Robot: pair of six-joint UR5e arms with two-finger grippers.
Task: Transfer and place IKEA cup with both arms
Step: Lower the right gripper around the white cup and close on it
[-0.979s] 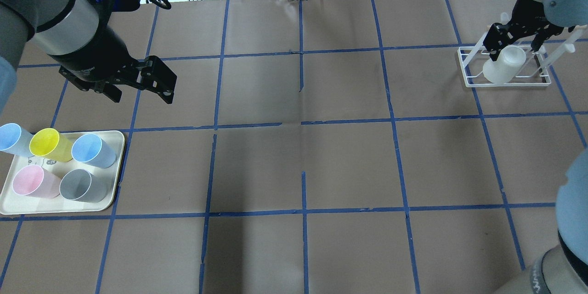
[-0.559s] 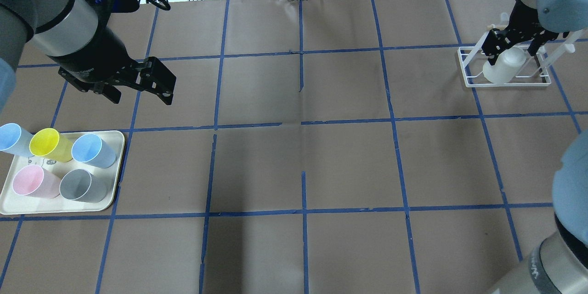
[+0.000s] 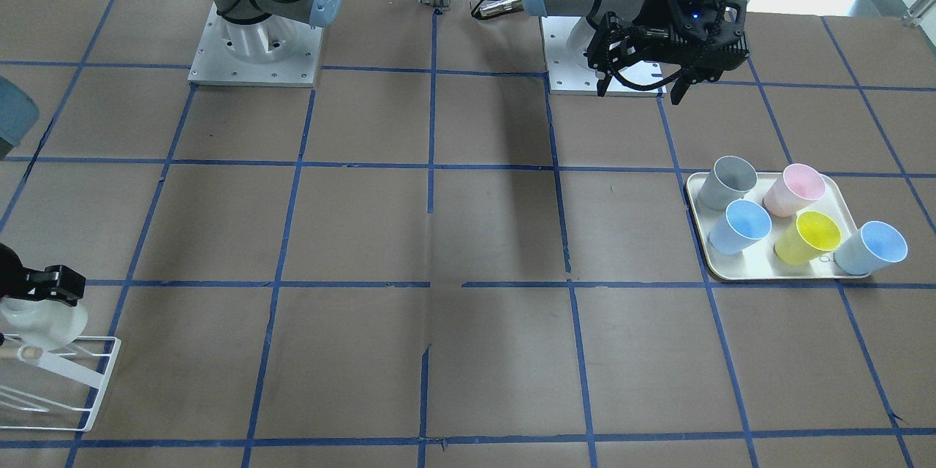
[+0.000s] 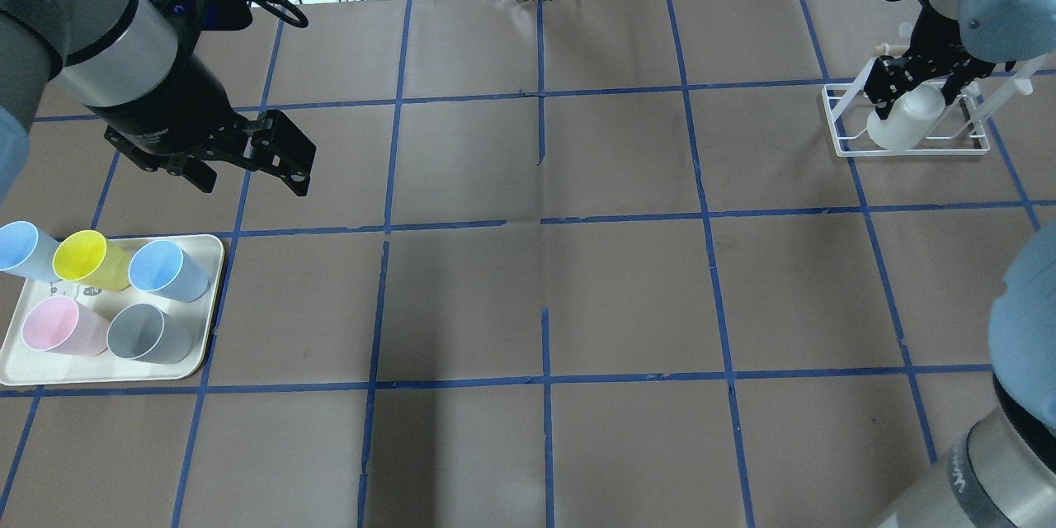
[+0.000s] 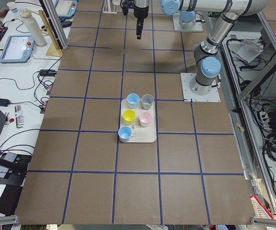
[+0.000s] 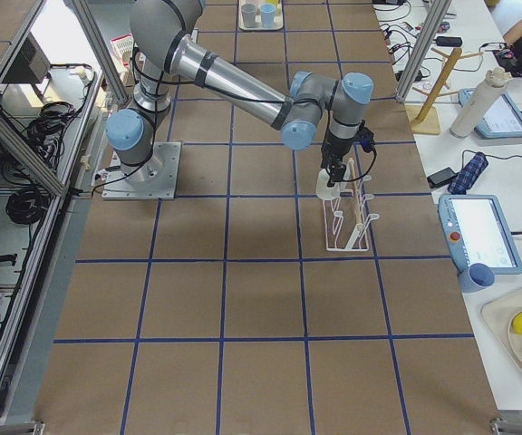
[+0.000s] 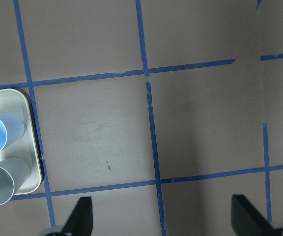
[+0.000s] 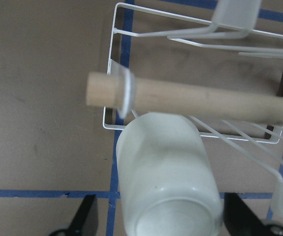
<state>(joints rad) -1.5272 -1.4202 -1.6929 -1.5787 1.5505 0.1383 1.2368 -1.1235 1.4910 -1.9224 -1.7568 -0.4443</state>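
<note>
Upper right, the right gripper (image 4: 920,97) is straddling the IKEA cup (image 4: 895,125), fingers spread clear of it, a wooden peg (image 8: 205,98) just beside. The left gripper (image 4: 252,180) is hovering spread and empty.

Between the jaws of the right gripper (image 8: 163,216) we are seeing the IKEA cup (image 8: 166,172) as smooth, milky, faintly translucent plastic with a soft sheen. Just beyond those jaws we are looking at a matt, pale wooden dowel (image 8: 205,96) and a rack (image 8: 111,73) of thin white-coated wire. Under the jaws of the left gripper (image 7: 163,216) the bench (image 7: 92,132) is showing matt brown paper with blue tape (image 7: 154,147) lines. Beside those jaws a cream tray (image 7: 18,103) is looking like smooth plastic.
</note>
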